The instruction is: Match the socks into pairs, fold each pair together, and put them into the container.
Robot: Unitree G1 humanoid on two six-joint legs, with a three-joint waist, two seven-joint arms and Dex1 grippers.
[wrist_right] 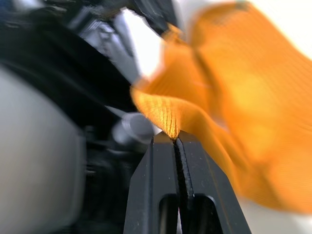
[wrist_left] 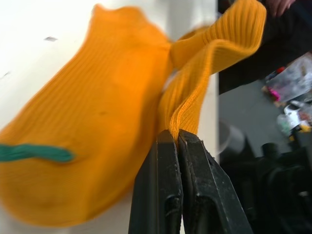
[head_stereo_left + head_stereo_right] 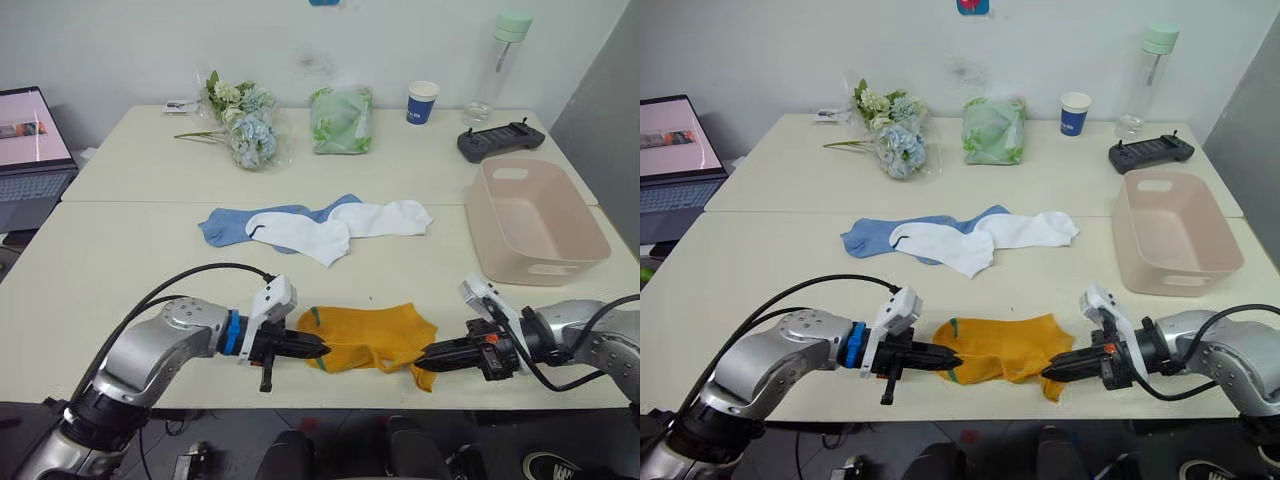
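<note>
Mustard-yellow socks (image 3: 367, 337) with a green mark lie at the table's front edge, between both grippers. My left gripper (image 3: 318, 350) is shut on the socks' left end; its wrist view shows the yellow sock fabric (image 2: 187, 105) pinched between the fingers. On the right end, my right gripper (image 3: 427, 356) is shut on a yellow sock edge (image 1: 168, 117). White socks (image 3: 335, 227) and light blue socks (image 3: 232, 224) lie overlapped at mid-table. The pale pink container (image 3: 580, 243) stands at the right, with nothing in it.
Along the back of the table are a flower bunch (image 3: 243, 122), a green cloth bundle in plastic (image 3: 342, 120), a blue-and-white paper cup (image 3: 422, 102), a clear bottle (image 3: 500, 60) and a black controller (image 3: 500, 140). A laptop (image 3: 30, 150) sits at far left.
</note>
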